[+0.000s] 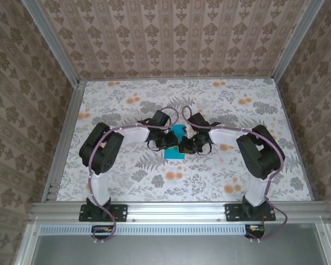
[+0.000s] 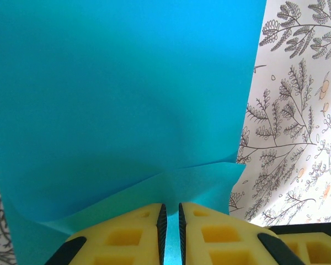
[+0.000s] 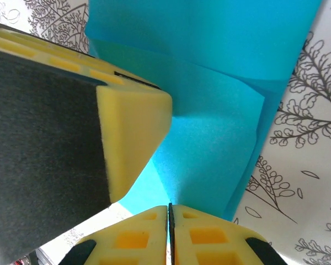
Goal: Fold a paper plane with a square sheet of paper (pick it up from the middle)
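Over the middle of the floral tabletop [image 1: 209,176], pinching the partly folded square sheet of paper [image 2: 127,99] with the right gripper only, the left gripper [image 2: 170,221] part open over its layers, and likely risking a skewed crease or tear through uneven tugging.

We read no text, labels, brands or numbers in any view. The square sheet of paper [image 2: 127,99] is plain, unmarked; the counter [image 1: 127,176] carries floral print, no lettering.
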